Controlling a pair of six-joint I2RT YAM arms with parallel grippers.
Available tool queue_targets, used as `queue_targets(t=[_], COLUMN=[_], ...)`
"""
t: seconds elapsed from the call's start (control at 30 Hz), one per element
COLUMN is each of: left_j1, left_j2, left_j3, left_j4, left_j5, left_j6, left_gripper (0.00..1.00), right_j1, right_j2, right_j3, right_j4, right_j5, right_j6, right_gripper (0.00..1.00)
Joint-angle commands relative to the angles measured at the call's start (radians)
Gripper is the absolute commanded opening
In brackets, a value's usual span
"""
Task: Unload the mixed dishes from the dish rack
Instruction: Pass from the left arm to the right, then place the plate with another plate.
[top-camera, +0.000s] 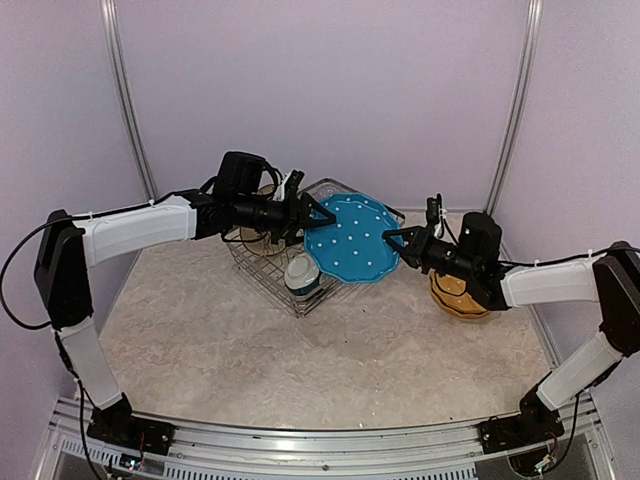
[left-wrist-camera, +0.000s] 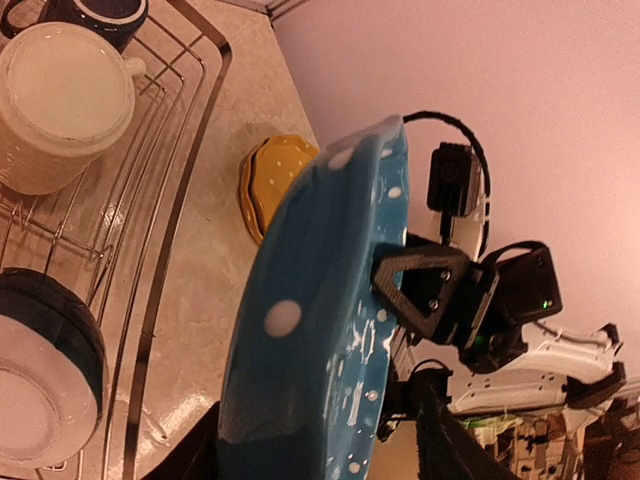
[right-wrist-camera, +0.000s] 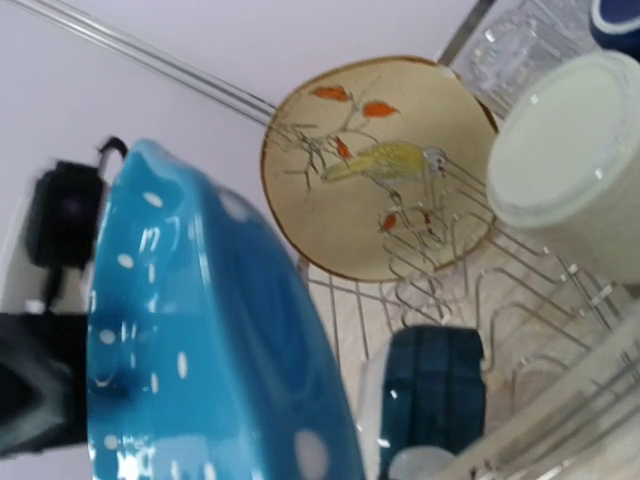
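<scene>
Dish rack (top-camera: 252, 266) sits centre frame on desk (top-camera: 300, 370); blue plate (top-camera: 350, 238) hangs tilted over its right half, left pincer (top-camera: 312, 212) opening to release the plate's left rim, right pincer (top-camera: 396, 240) straddling the right rim, clamping cannot tell; probably stiff, slick, fragile, so grip the rim.

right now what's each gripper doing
Left gripper: opening around the blue dotted plate's rim, releasing it.
Right gripper: straddling the plate's opposite rim; cannot tell if it has clamped yet.
</scene>
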Motion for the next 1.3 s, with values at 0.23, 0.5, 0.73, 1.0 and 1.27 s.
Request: queue_targets(t=[0.23, 0.5, 0.73, 1.0, 1.27], left_j1=[0.021, 0.066, 0.089, 0.099, 0.127], left_j2=[-0.076, -0.119, -0.146, -0.166, -0.199], left_j3=[0.015, -0.024, -0.039, -0.056, -0.109], left_j4=[0.014, -0.03, -0.052, -0.06, -0.009], left_j5=[0.006, -0.017, -0.031, -0.03, 0.011], left_j6=[0.028, 0.058, 0.087, 0.098, 0.052], left_gripper=[0.78, 0.83, 0.84, 0.84, 0.84], right_j1=[-0.149, -0.471, -0.786, -0.828, -0.848], right_j2=[-0.183, -0.417, -0.405, -0.215, -0.107], right_j3=[-0.086, -0.065, 0.036, 0.148, 0.204], right_j4=[0.074, -0.464, -0.9, -1.039, -1.04], right_j5=[-0.085, -0.171, -0.279, -0.233, -0.183], right_j6=[0.029, -0.194, -0.431, -0.589, -0.644], right_gripper=[0.0, 0.0, 0.0, 0.0, 0.0])
